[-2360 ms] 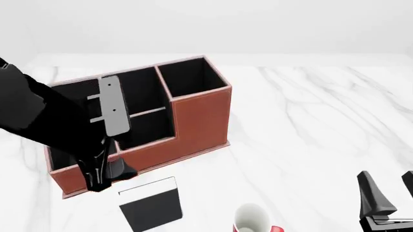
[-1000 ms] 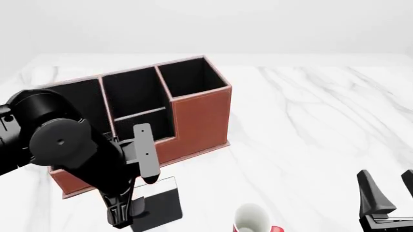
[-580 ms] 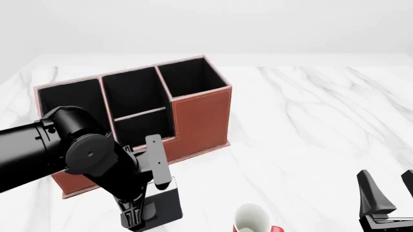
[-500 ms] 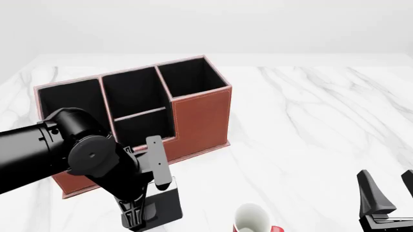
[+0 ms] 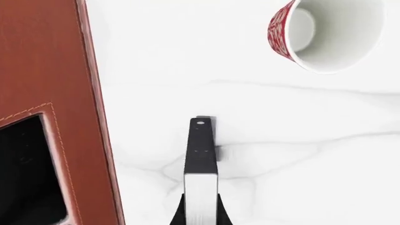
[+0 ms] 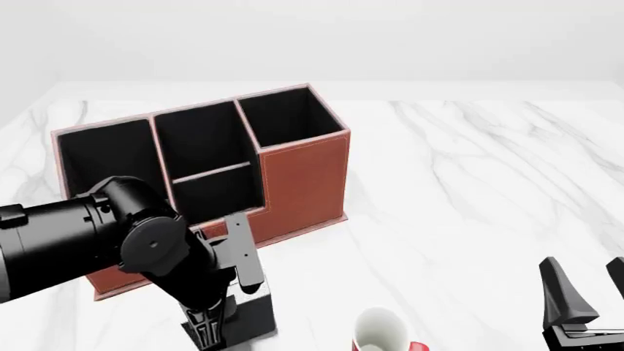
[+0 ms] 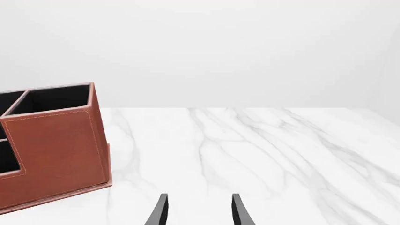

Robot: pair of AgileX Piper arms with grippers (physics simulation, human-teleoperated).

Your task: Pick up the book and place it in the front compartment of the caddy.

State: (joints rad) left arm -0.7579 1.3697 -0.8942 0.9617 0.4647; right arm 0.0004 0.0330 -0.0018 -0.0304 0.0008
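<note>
**Q:** Where is the book [image 6: 251, 316], and what holds it?

**A:** It is just beside the caddy [image 6: 302, 183], on the arms' side of its low wall. In the left wrist view, the left gripper's [image 6: 209, 335] fingers press against both faces of its white edge. The right gripper [image 7: 198, 212] is parted and empty, well clear of the caddy.

**Q:** How should the lift proceed?

**A:** Probably straight up, keeping the book upright until it clears the caddy's rim. It then goes over the front compartment [image 6: 219, 191] and lowers edge-first. The mug [image 5: 325, 33], farther from the caddy, needs avoiding.
</note>
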